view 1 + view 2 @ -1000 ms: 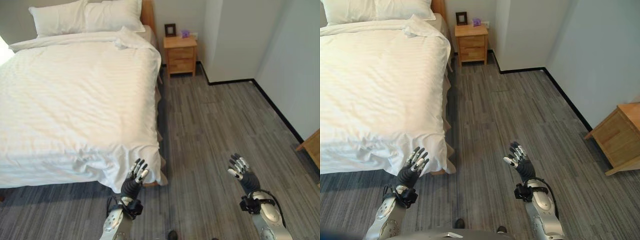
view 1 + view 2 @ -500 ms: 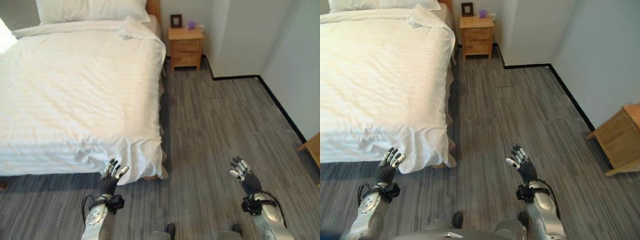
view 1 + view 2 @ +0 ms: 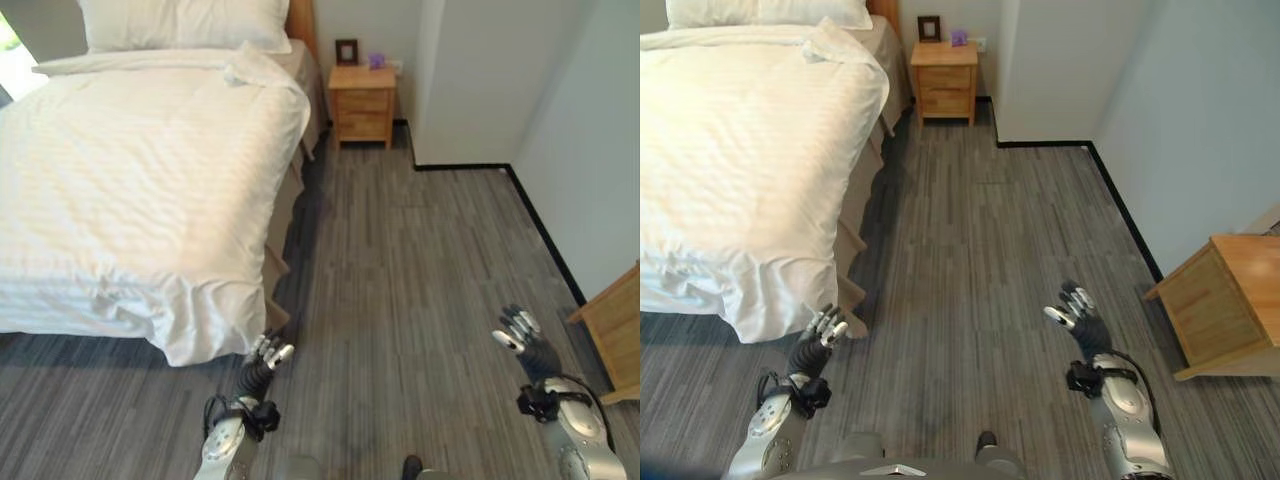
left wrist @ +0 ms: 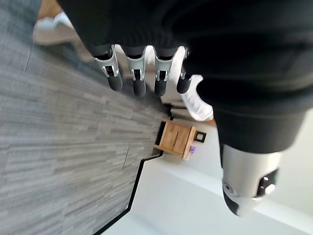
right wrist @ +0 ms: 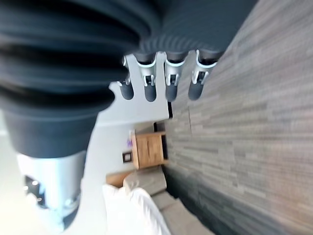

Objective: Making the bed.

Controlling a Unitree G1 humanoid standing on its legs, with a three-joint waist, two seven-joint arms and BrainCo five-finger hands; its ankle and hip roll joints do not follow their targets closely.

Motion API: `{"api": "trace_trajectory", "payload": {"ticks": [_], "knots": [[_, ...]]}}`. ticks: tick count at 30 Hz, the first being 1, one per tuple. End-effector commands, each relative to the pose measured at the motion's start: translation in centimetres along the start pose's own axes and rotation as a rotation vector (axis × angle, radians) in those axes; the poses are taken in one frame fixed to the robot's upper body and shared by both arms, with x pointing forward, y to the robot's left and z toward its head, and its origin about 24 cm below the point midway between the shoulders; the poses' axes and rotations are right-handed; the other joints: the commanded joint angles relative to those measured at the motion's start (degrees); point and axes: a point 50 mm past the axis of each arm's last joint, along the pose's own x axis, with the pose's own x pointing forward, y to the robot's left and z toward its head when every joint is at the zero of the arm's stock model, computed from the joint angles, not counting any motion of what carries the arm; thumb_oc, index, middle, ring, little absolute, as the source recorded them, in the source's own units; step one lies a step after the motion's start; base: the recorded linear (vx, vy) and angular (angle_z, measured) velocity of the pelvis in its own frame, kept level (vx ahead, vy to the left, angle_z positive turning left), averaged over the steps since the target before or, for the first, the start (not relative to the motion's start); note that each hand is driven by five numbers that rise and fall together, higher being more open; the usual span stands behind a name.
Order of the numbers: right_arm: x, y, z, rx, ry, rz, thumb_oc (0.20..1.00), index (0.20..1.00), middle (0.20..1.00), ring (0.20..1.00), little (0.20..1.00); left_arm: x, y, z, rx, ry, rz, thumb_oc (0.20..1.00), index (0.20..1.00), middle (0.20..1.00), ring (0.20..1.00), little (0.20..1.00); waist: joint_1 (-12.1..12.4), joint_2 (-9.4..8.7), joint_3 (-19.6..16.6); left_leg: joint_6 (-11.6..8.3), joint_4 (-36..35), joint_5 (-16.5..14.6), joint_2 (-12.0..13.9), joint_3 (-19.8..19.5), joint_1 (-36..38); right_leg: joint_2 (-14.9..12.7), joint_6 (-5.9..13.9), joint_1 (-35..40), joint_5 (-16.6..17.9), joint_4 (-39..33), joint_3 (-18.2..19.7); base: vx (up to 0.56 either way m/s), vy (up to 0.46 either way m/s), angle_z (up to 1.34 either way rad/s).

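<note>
A bed with a white striped duvet point(image 3: 140, 180) fills the left of the eye views, two white pillows point(image 3: 185, 22) at its head. The duvet's near corner point(image 3: 205, 335) hangs toward the floor with creases. My left hand point(image 3: 265, 358) is open, fingers straight, just right of and below that hanging corner, not touching it. My right hand point(image 3: 525, 340) is open over the bare floor, far from the bed. In the left wrist view the fingers point(image 4: 139, 81) are straight and hold nothing. The right wrist view shows straight fingers point(image 5: 168, 83) too.
A wooden nightstand point(image 3: 362, 100) stands by the bed's head, with a small frame and a purple thing on it. Another wooden cabinet point(image 3: 1215, 300) sits at the right by the wall. Grey plank floor point(image 3: 420, 260) runs between bed and walls.
The camera has shifted, so the bed sits further left and the right cabinet shows more. My left hand now lies right of the duvet corner instead of below it.
</note>
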Motion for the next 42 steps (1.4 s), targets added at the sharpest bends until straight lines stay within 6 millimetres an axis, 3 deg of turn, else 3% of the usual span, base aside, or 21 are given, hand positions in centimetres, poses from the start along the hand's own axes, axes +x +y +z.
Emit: {"api": "trace_trajectory", "payload": {"ticks": [1, 4, 7, 8, 9, 12, 19, 21, 23, 25, 27, 28, 29, 32, 34, 36, 38, 39, 40, 41, 42], "knots": [[0.9, 1.9, 2.4, 0.027, -0.140, 0.085, 1.000, 1.000, 1.000, 1.000, 1.000, 0.5, 0.4, 3.5, 0.069, -0.124, -0.053, 1.000, 1.000, 1.000, 1.000, 1.000, 1.0, 1.29, -2.4, 3.46, -6.7, -3.8, -1.0, -0.5, 3.8, -1.1, 5.31, 0.1, 0.8, 2.1, 2.7, 0.04, 0.006, -0.03], [0.8, 2.7, 1.9, 0.018, -0.131, 0.100, 1.000, 1.000, 1.000, 1.000, 1.000, 0.7, 0.1, 3.8, 0.086, -0.134, -0.056, 1.000, 1.000, 1.000, 1.000, 1.000, -0.2, 1.93, -3.3, 3.85, -10.5, -3.3, -0.9, -1.4, 6.5, -0.4, 5.62, 0.4, 0.7, 1.6, 2.3, 0.08, 0.043, 0.01], [0.5, 3.3, 1.9, 0.056, -0.151, 0.099, 1.000, 1.000, 1.000, 1.000, 1.000, 0.6, 1.0, 5.8, 0.192, -0.221, 0.000, 1.000, 1.000, 1.000, 1.000, 1.000, -0.4, 1.48, -4.2, 4.32, -11.9, -3.7, -1.0, -1.4, 7.6, -0.9, 6.13, 1.4, 0.9, 0.6, 1.9, 0.12, 0.064, 0.12], [0.7, 3.8, 2.3, 0.040, -0.171, 0.110, 1.000, 1.000, 1.000, 1.000, 1.000, 0.7, 1.8, 7.6, 0.229, -0.295, 0.078, 1.000, 1.000, 1.000, 1.000, 1.000, 0.0, 1.21, -4.6, 4.56, -12.6, -3.9, -1.2, -1.5, 8.3, -1.2, 6.38, 1.8, 1.0, 0.5, 1.9, 0.11, 0.070, -0.05], [0.8, 3.8, 2.3, 0.040, -0.172, 0.111, 1.000, 1.000, 1.000, 1.000, 1.000, 0.7, 1.8, 7.6, 0.229, -0.295, 0.079, 1.000, 1.000, 1.000, 1.000, 1.000, 0.0, 1.18, -4.5, 4.57, -12.6, -3.9, -1.2, -1.4, 8.4, -1.2, 6.39, 1.8, 1.0, 0.5, 1.9, 0.08, 0.060, -0.03], [2.2, 5.4, 5.3, -0.001, -0.293, 0.168, 1.000, 1.000, 1.000, 1.000, 1.000, 1.3, 1.4, 11.3, 0.279, -0.449, 0.094, 1.000, 1.000, 1.000, 1.000, 1.000, 0.7, 0.70, -4.5, 5.01, -13.2, -4.3, -1.5, -1.5, 9.1, -1.6, 6.80, 1.7, 1.0, 0.8, 2.8, 0.06, 0.060, 0.00], [3.3, 7.1, 7.1, 0.004, -0.356, 0.228, 1.000, 1.000, 1.000, 1.000, 1.000, 1.7, 0.6, 12.4, 0.269, -0.487, 0.065, 1.000, 1.000, 1.000, 1.000, 1.000, 1.7, -0.02, -3.5, 6.13, -11.5, -6.4, -2.0, -0.8, 8.7, -2.6, 7.70, 0.0, 0.9, 3.4, 4.1, 0.07, 0.057, -0.09], [3.3, 7.0, 6.6, -0.006, -0.330, 0.228, 1.000, 1.000, 1.000, 1.000, 1.000, 1.7, 0.6, 12.1, 0.256, -0.472, 0.059, 1.000, 1.000, 1.000, 1.000, 1.000, 1.7, 0.23, -2.7, 7.06, -10.8, -7.3, -2.1, -0.6, 8.6, -3.4, 8.70, -3.0, 1.8, 9.8, 4.8, 0.07, 0.077, -0.31], [3.0, 7.1, 5.8, -0.010, -0.302, 0.226, 1.000, 1.000, 1.000, 1.000, 1.000, 1.8, 0.6, 11.7, 0.254, -0.450, 0.057, 1.000, 1.000, 1.000, 1.000, 1.000, 1.3, 1.04, -1.4, 8.44, -10.3, -8.6, -2.5, -0.3, 9.6, -5.1, 9.72, -7.4, 6.2, 20.4, 4.9, 0.13, 0.158, -0.11], [2.7, 7.0, 5.2, -0.010, -0.280, 0.214, 1.000, 1.000, 1.000, 1.000, 1.000, 2.0, 0.5, 11.5, 0.260, -0.437, 0.051, 1.000, 1.000, 1.000, 1.000, 1.000, 0.8, 2.27, -0.3, 9.21, -10.1, -9.7, -2.5, 0.1, 11.5, -6.8, 9.52, -11.4, 8.1, 29.0, 4.0, 0.21, 0.172, -0.12], [2.5, 6.8, 4.6, -0.011, -0.258, 0.202, 1.000, 1.000, 1.000, 1.000, 1.000, 2.0, 0.6, 11.5, 0.269, -0.432, 0.058, 1.000, 1.000, 1.000, 1.000, 1.000, 0.4, 2.70, 0.1, 9.14, -10.0, -10.3, -2.2, 0.5, 13.1, -7.9, 9.33, -13.6, 8.8, 29.8, 2.1, 0.38, 0.054, 0.00], [1.8, 5.9, 3.6, 0.001, -0.213, 0.182, 1.000, 1.000, 1.000, 1.000, 1.000, 1.7, 1.1, 11.6, 0.263, -0.436, 0.073, 1.000, 1.000, 1.000, 1.000, 1.000, -2.2, 2.70, 0.1, 7.19, -11.3, -12.4, -1.3, 0.3, 18.5, -8.2, 9.15, -19.0, 8.1, 21.0, -1.1, 0.47, -0.036, -0.09], [1.7, 5.9, 3.5, 0.000, -0.211, 0.183, 1.000, 1.000, 1.000, 1.000, 1.000, 1.6, 1.1, 11.5, 0.262, -0.434, 0.073, 1.000, 1.000, 1.000, 1.000, 1.000, -2.4, 3.30, 0.3, 7.01, -11.7, -12.5, -0.6, 0.1, 19.3, -7.7, 9.11, -18.0, 8.0, 20.4, -1.8, 0.70, -0.081, -0.24], [1.0, 4.9, 2.7, -0.006, -0.178, 0.152, 1.000, 1.000, 1.000, 1.000, 1.000, 1.7, 1.6, 11.4, 0.260, -0.425, 0.092, 1.000, 1.000, 1.000, 1.000, 1.000, -6.2, 3.34, 0.5, 4.29, -14.0, -13.8, 1.9, -2.1, 25.3, -2.3, 10.06, -20.8, 10.6, 5.4, -2.2, 0.48, -0.123, -0.01], [0.6, 4.4, 2.7, -0.024, -0.176, 0.137, 1.000, 1.000, 1.000, 1.000, 1.000, 1.8, 1.7, 11.6, 0.267, -0.434, 0.102, 1.000, 1.000, 1.000, 1.000, 1.000, -7.3, 3.12, -0.1, 3.04, -14.2, -14.4, 2.7, -3.2, 27.6, -1.5, 10.47, -22.1, 11.9, 1.7, -3.2, 0.60, -0.191, 0.47], [0.4, 4.4, 2.7, -0.026, -0.175, 0.149, 1.000, 1.000, 1.000, 1.000, 1.000, 2.0, 1.2, 11.4, 0.259, -0.432, 0.088, 1.000, 1.000, 1.000, 1.000, 1.000, -8.0, 3.37, -0.8, 2.11, -11.7, -13.5, 3.7, -4.5, 27.9, -1.3, 9.57, -21.0, 11.7, 4.4, -3.3, 0.51, -0.152, 0.64], [0.7, 4.5, 2.6, -0.043, -0.166, 0.164, 1.000, 1.000, 1.000, 1.000, 1.000, 1.8, 1.2, 10.5, 0.238, -0.402, 0.081, 1.000, 1.000, 1.000, 1.000, 1.000, -8.3, 4.54, -1.7, -0.60, 1.4, -4.0, 5.9, -5.2, 24.7, 0.7, 6.67, -19.7, 9.4, 7.4, -2.5, 0.55, -0.263, 0.62], [1.1, 4.6, 3.3, -0.015, -0.192, 0.158, 1.000, 1.000, 1.000, 1.000, 1.000, 1.9, 1.2, 10.0, 0.177, -0.385, 0.090, 1.000, 1.000, 1.000, 1.000, 1.000, -7.0, 3.33, -0.7, -0.98, 22.0, 4.3, 6.9, -3.4, 15.0, 1.9, 2.92, -14.6, 6.2, 7.4, -2.2, 0.50, -0.316, 0.42], [1.1, 4.6, 3.3, -0.014, -0.192, 0.159, 1.000, 1.000, 1.000, 1.000, 1.000, 1.9, 1.2, 10.1, 0.177, -0.386, 0.090, 1.000, 1.000, 1.000, 1.000, 1.000, -7.3, 3.11, -0.8, -0.95, 22.2, 4.5, 6.7, -3.7, 14.6, 1.7, 2.90, -14.8, 6.4, 7.2, -2.3, 0.54, -0.434, 0.20], [1.2, 4.9, 3.7, 0.036, -0.215, 0.174, 1.000, 1.000, 1.000, 1.000, 1.000, 1.9, 1.1, 10.1, 0.161, -0.384, 0.088, 1.000, 1.000, 1.000, 1.000, 1.000, -6.3, 1.90, 0.3, -0.59, 31.7, 5.8, 7.0, -2.3, 10.5, 2.7, 0.68, -11.8, 4.6, 6.4, -2.0, 0.36, -0.321, -0.04], [1.1, 4.6, 3.6, 0.037, -0.204, 0.166, 1.000, 1.000, 1.000, 1.000, 1.000, 1.8, 0.9, 10.1, 0.158, -0.385, 0.067, 1.000, 1.000, 1.000, 1.000, 1.000, -4.7, 1.25, 1.2, 0.86, 36.4, 4.3, 6.7, -1.8, 6.6, 3.7, -0.48, -8.5, 2.9, 5.3, -0.8, 0.54, -0.422, -0.19]]}}
